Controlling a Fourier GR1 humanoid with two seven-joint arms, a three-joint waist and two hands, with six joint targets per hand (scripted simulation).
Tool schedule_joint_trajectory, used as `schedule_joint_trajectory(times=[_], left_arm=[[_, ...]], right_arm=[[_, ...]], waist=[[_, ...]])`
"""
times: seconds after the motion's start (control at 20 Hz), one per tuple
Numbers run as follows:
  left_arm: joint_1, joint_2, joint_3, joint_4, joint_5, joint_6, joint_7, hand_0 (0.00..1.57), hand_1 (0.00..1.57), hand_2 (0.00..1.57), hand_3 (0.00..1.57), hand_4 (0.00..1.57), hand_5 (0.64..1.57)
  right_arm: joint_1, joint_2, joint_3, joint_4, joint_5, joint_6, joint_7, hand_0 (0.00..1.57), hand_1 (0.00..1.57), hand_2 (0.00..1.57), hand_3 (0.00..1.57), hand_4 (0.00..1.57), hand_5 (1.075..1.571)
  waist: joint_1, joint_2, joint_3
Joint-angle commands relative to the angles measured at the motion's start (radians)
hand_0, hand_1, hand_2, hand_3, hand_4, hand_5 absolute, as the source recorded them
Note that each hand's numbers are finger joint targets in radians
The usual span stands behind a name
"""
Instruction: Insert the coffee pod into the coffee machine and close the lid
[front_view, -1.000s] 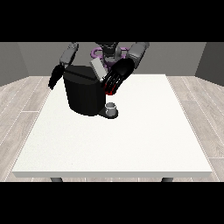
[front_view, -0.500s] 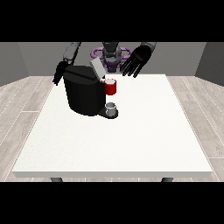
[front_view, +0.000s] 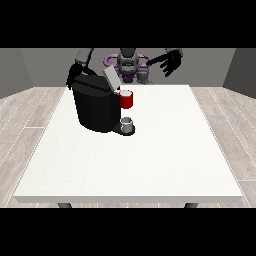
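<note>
A broad white table (front_view: 150, 160) stands on pale plank flooring (front_view: 30, 115) between grey walls (front_view: 240, 67). The black coffee machine (front_view: 95, 107) sits far-left, lid (front_view: 111, 78) up. The hand at the view's right (front_view: 171, 62) hovers, fingers spread apart. The other hand (front_view: 75, 77) is unclear behind the machine.

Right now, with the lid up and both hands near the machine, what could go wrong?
1. The lid stands tilted open, so closing is not done; the robot hand at the view's right is raised well away from it and may swing down onto the coffee machine.
2. The robot hand at the view's left sits against the machine's back corner and could push it.
3. A grey thing sits at the machine's base; it could be knocked.
</note>
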Motion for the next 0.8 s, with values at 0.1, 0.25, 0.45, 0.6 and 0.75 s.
schedule_joint_trajectory(times=[0.1, 0.25, 0.45, 0.6, 0.75], left_arm=[[0.235, -0.125, 0.030, 0.023, 0.094, 0.004, -0.035, 0.00, 0.00, 0.00, 0.00, 0.42, 1.571], [0.231, -0.094, 0.037, 0.026, 0.103, -0.073, 0.029, 0.00, 0.00, 0.00, 0.00, 0.32, 1.571], [0.344, -0.091, 0.034, -0.011, 0.107, -0.037, -0.009, 0.00, 0.00, 0.00, 0.00, 0.42, 1.571], [0.313, -0.129, 0.011, -0.078, 0.161, -0.058, 0.064, 0.00, 0.00, 0.00, 0.00, 0.39, 1.571], [0.332, -0.119, 0.008, -0.144, 0.204, -0.088, 0.113, 0.00, 0.00, 0.00, 0.00, 0.43, 1.571]], right_arm=[[0.055, 0.015, 0.014, -0.046, -0.022, 0.029, -0.024, 0.00, 0.00, 0.00, 0.00, 0.00, 1.571], [-0.012, 0.038, 0.063, -0.111, -0.044, 0.085, 0.042, 0.00, 0.00, 0.00, 0.00, 0.00, 1.571], [-0.008, 0.002, 0.107, -0.184, -0.036, 0.153, 0.073, 0.00, 0.00, 0.00, 0.00, 0.06, 1.571], [-0.044, -0.041, 0.087, -0.167, -0.036, 0.175, 0.055, 0.00, 0.00, 0.00, 0.00, 0.11, 1.571], [-0.101, -0.080, 0.062, -0.180, -0.049, 0.196, 0.103, 0.00, 0.00, 0.00, 0.00, 0.08, 1.571]], waist=[[0.073, -0.176, 0.0017], [0.096, -0.215, 0.0017], [0.085, -0.235, 0.0016], [0.138, -0.229, 0.0023], [0.152, -0.201, 0.0022]])
